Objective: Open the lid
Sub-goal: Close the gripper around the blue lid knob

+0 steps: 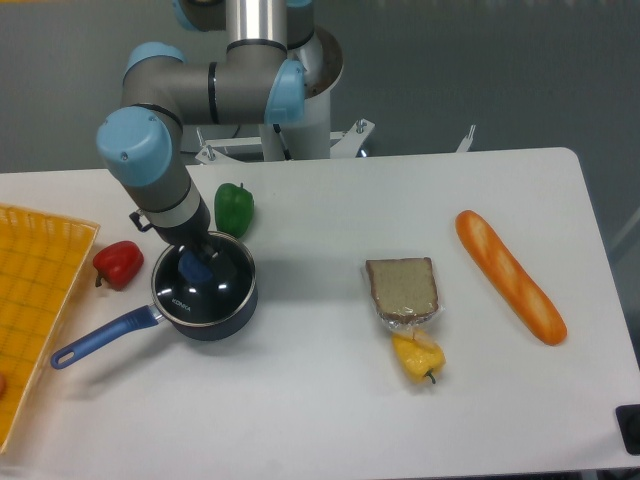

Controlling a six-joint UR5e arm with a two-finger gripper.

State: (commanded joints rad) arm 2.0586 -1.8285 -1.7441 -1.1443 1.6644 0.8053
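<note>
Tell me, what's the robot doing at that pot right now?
Gripper down at blue knob, grip state unclear. Lid seated on saucepan. Green pepper close behind.

arm hides the end effector (pixel 197 262); its grip unclear.

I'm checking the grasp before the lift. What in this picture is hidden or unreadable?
- The hand: the arm's wrist covers it from above, so its grip on the blue knob cannot be confirmed.
- White lettering on the lid: too small to read.
- Inside the saucepan: dark under the glass, contents unclear.
- Yellow tray: cut off by the left edge.
</note>
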